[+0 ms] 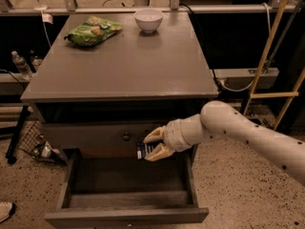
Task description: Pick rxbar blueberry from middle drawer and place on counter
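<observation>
Cream arm [248, 132] enters from the lower right and runs left and slightly up. The elbow bulge sits just under the counter's right near corner, and the wrist slopes down to the left, pointing at the cabinet face.

Gripper [148, 148] is at the cabinet front, above the far end of the middle drawer [64, 187] and just right of the knob [126, 137] on the closed drawer front above. Fingers [155, 135] are one above, one below, at a narrow gap, clamped on the rxbar [143, 150]. The bar is dark with white lettering and sticks out left of the fingers. It is held in the air, clear of the drawer bottom, roughly level with the lower edge of the knob front.

Middle drawer is pulled out toward the near side. Low side walls and front rim are visible, and nothing lies on the visible part of its bottom.

Counter [124, 70] is grey and slightly shiny. A green bag [93, 31] lies at the far left and a white bowl [148, 19] at far centre, the two well apart. The bar is not on the counter.

Room:
- Speckled floor [238, 190].
- Yellow ladder [272, 51] leaning at right.
- Wire basket [35, 144] on the floor left of the cabinet.
- Water bottle [20, 63] further back at left.
- Shoe tip [5, 211] at the near left edge.
</observation>
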`<state>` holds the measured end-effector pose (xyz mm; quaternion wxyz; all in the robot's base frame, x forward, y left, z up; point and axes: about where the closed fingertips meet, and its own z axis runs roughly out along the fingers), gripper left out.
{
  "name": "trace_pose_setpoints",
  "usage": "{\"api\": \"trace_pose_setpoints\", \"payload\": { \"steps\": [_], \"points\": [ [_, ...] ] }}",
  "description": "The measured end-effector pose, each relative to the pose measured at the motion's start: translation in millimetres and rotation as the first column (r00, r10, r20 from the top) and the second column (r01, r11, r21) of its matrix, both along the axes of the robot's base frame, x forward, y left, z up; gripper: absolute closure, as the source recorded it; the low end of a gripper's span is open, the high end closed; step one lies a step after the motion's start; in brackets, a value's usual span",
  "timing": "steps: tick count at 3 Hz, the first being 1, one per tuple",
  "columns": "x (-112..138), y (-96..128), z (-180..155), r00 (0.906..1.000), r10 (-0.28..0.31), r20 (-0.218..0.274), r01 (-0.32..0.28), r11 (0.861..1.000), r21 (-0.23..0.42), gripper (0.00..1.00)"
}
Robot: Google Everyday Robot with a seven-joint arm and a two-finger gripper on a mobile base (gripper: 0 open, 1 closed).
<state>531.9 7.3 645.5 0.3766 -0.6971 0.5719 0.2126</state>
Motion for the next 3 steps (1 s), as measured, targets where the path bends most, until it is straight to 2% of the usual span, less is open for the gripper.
{"api": "trace_pose_setpoints", "payload": {
  "steps": [1,2,3],
  "points": [
    [7.1,-2.7,33.9,0.9991,0.036,0.023,-0.036,0.999,-0.015,1.00],
    [10.8,-2.7,65.7,0.9965,0.060,0.059,-0.057,0.997,-0.057,1.00],
    [10.8,-2.7,65.7,0.9964,0.060,0.059,-0.057,0.997,-0.057,1.00]
  ]
}}
